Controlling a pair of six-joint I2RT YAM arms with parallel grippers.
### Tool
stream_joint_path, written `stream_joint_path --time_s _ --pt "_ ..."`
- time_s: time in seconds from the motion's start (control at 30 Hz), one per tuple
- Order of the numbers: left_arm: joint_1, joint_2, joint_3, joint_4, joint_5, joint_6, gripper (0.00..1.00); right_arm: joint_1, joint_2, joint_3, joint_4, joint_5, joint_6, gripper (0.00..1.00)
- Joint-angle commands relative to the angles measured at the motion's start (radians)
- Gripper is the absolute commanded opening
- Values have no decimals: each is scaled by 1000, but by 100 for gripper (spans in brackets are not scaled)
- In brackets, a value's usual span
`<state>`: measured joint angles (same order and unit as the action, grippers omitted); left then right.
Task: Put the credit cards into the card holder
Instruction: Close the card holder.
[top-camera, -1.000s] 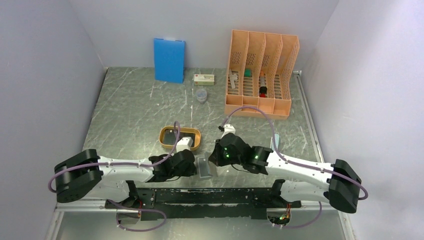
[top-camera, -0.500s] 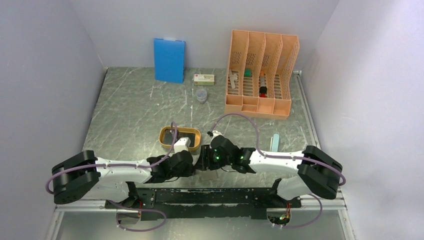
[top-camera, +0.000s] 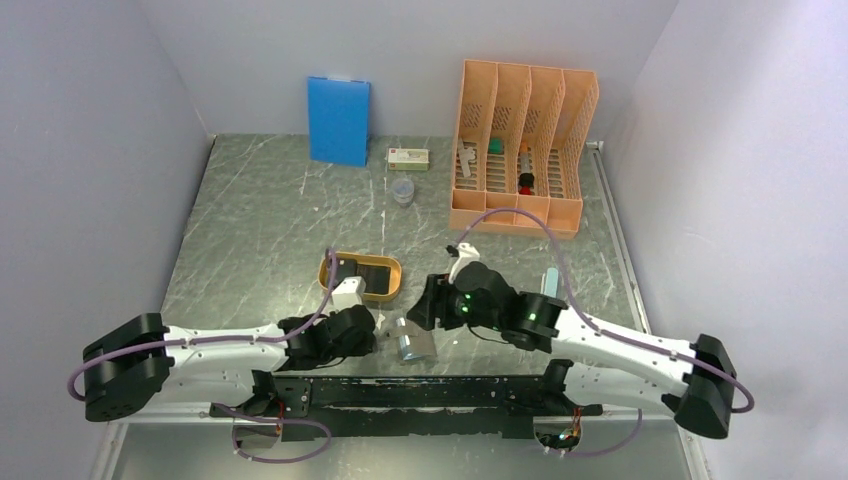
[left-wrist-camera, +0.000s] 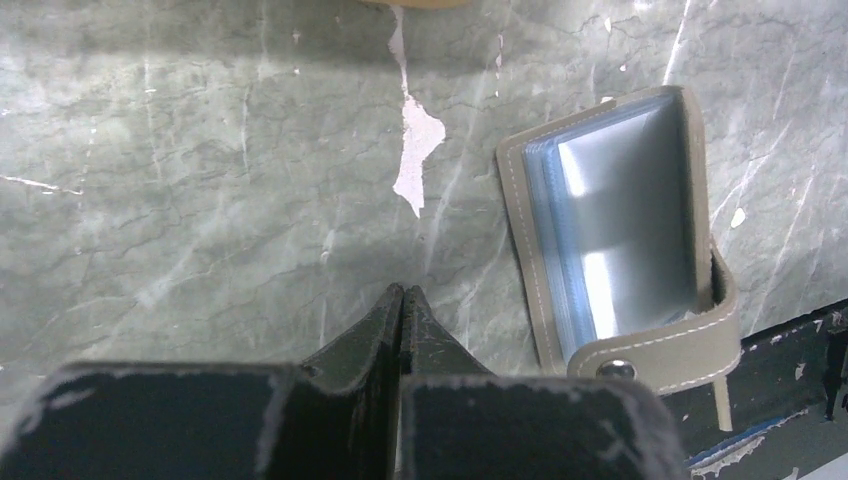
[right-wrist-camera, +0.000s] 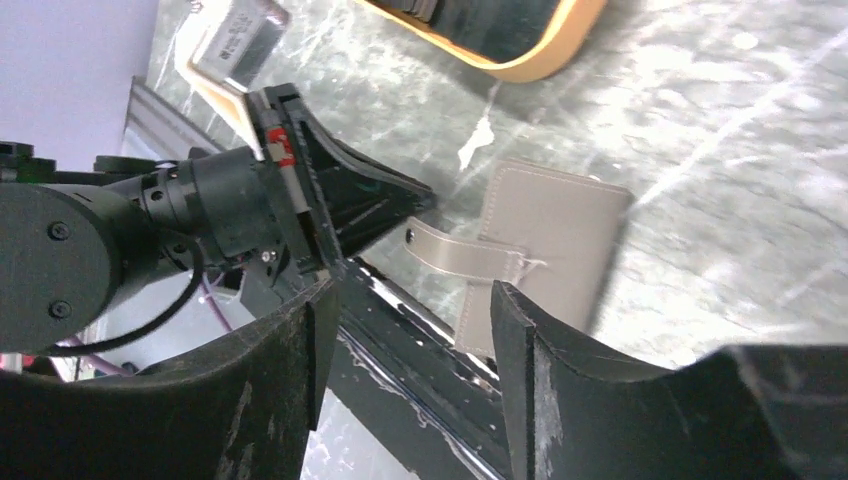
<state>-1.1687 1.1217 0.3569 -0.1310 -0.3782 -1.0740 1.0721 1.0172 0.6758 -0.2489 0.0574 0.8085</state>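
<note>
Fingers (left-wrist-camera: 380, 325) of my left gripper (left-wrist-camera: 402, 295) are pressing shut on nothing; my right gripper (right-wrist-camera: 410, 300) is gaping, empty. The flat grey-taupe card holder (left-wrist-camera: 620, 240) is lying open just right of my left tip (blue pockets up), long axis roughly parallel to those fingers. The dark credit cards (top-camera: 365, 272) are sitting in the shallow orange oval tray (top-camera: 323, 275) beyond, nearer my low-stretched left arm.

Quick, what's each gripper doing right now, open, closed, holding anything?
Left gripper: jaws closed, holding nothing, beside the card holder.
Right gripper: jaws open, holding nothing.
</note>
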Motion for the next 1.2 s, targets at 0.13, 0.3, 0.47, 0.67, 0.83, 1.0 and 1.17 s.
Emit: stream_joint_path --time_s 0.13,0.3,0.47,0.67,0.83,1.0,1.17 --pt "-2 -58 -22 -34 -31 -7 6 2 -21 -132 -39 33 -13 28" --pt "-2 -42 -30 -26 -15 -10 6 21 126 -128 130 -37 11 21" --pt "-2 -44 -38 -37 -12 -14 5 46 326 -65 176 -51 -8 19" --pt "-2 -101 -31 -134 -57 -37 5 72 460 -18 163 -34 0 25" --pt "-3 -221 19 -234 -71 -30 6 77 513 -12 149 -7 18 28" --pt "-3 -310 99 -287 -72 -11 6 79 536 -21 155 2 24 28" --pt "-3 -299 110 -121 -13 72 9 78 555 -24 167 0 29 28"
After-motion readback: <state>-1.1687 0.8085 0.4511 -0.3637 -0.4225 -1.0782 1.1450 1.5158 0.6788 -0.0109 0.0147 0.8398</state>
